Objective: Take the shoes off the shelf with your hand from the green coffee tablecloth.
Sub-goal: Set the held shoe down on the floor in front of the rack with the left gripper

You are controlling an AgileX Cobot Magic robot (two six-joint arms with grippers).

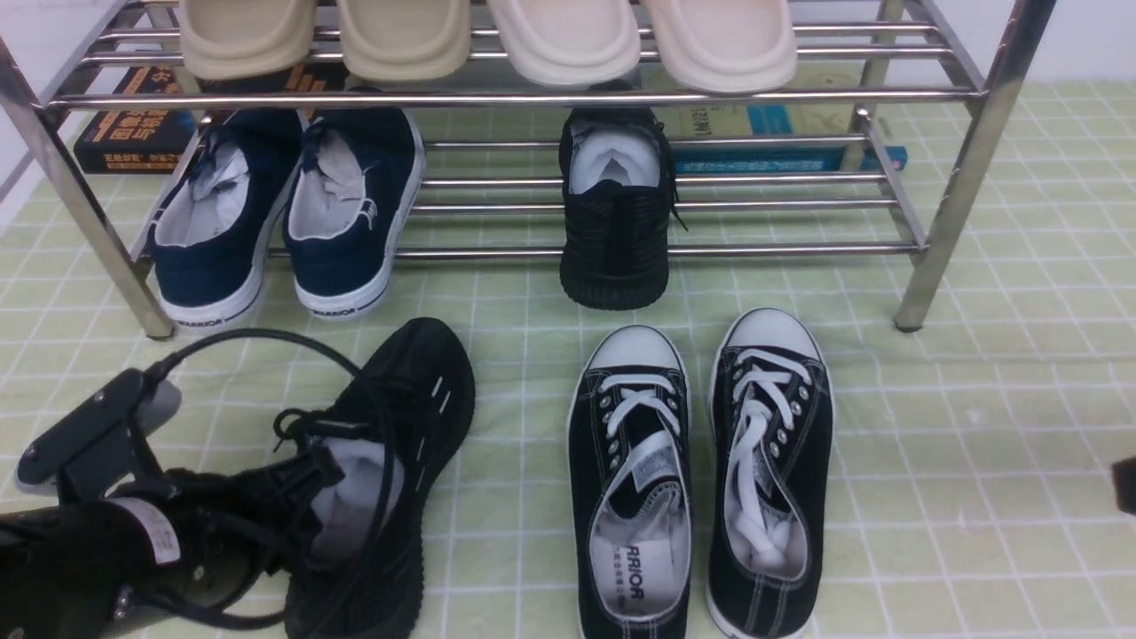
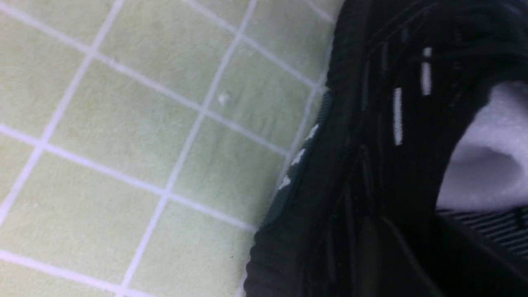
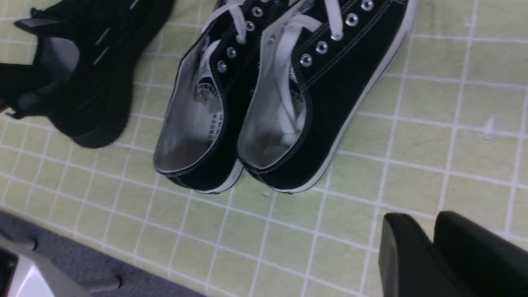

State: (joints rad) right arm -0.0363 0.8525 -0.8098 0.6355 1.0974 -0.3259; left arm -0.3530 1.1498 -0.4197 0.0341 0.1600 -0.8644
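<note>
One black knit shoe (image 1: 399, 417) lies on the green cloth (image 1: 976, 399) in the lower left of the front view. The left claw (image 1: 284, 497) is right at its heel, but I cannot tell if it is open or holding on. The second knit shoe (image 1: 615, 222) sits on the low bars of the shelf (image 1: 967, 93), in the middle. The right claw (image 3: 433, 225) hangs over the cloth, its fingers (image 3: 404, 255) close together with nothing between them.
</note>
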